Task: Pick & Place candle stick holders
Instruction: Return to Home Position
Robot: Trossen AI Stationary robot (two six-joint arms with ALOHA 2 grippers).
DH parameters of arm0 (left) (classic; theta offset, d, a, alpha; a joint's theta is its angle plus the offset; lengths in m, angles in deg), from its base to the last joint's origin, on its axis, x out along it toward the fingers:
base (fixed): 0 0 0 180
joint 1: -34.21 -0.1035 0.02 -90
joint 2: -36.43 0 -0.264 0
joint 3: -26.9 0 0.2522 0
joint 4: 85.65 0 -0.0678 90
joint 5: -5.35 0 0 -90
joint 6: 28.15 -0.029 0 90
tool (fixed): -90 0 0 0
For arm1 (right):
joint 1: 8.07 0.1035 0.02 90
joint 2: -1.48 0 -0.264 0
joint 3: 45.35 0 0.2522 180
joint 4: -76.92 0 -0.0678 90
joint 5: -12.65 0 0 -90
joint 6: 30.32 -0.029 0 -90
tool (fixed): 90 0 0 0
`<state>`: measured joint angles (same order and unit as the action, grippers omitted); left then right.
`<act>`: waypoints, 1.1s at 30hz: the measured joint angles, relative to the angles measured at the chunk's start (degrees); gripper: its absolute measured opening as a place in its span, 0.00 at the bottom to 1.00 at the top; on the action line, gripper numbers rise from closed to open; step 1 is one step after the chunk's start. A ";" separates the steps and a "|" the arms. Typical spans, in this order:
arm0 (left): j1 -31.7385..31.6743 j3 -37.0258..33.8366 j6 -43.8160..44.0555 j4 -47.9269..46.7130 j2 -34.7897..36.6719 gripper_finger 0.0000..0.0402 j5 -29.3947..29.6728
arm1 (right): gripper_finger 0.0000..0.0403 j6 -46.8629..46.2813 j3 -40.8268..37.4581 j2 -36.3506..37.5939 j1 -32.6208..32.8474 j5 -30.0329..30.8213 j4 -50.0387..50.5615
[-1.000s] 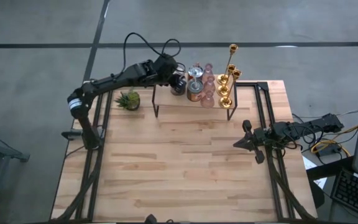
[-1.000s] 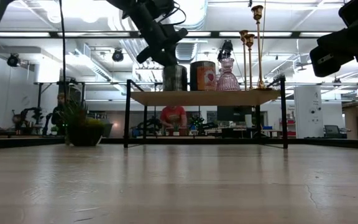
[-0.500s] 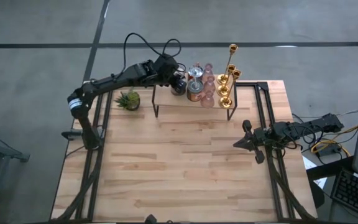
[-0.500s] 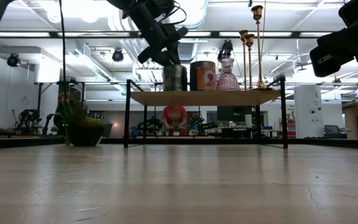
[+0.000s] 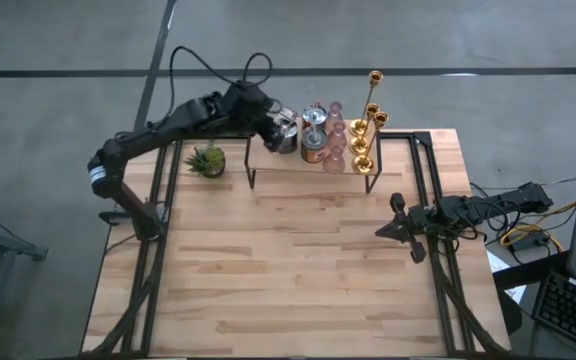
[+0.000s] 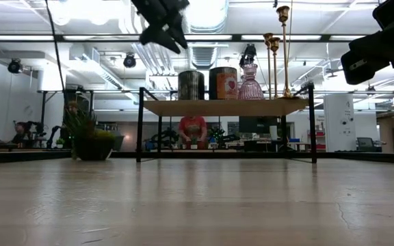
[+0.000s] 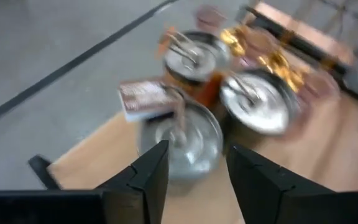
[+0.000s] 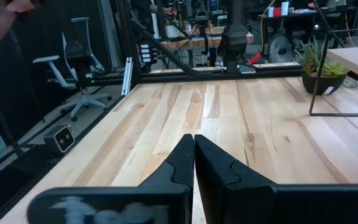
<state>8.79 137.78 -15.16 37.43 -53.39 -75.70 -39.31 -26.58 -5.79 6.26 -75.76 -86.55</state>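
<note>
Lifted clear since a sec ago, left gripper point(image 5: 274, 120) hangs upper centre beside leftmost silver cup on shelf point(image 5: 278, 162). Low view: candle stick holders upper right of centre. L wrist: fingers point(image 7: 151, 171) apart, empty. R wrist: right gripper point(image 8: 194, 140) pinched closed.

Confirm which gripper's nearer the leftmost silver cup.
Left. The left gripper hovers open above the leftmost silver cup; the right gripper sits shut near the right edge of the table.
</note>
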 joint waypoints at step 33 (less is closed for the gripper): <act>31.86 -86.50 -7.39 73.46 48.97 0.03 0.06 | 0.02 0.00 0.00 0.00 0.00 -0.02 0.00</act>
<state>40.64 51.27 -22.54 110.89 -4.42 -75.64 -39.31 -26.58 -5.79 6.26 -75.78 -86.55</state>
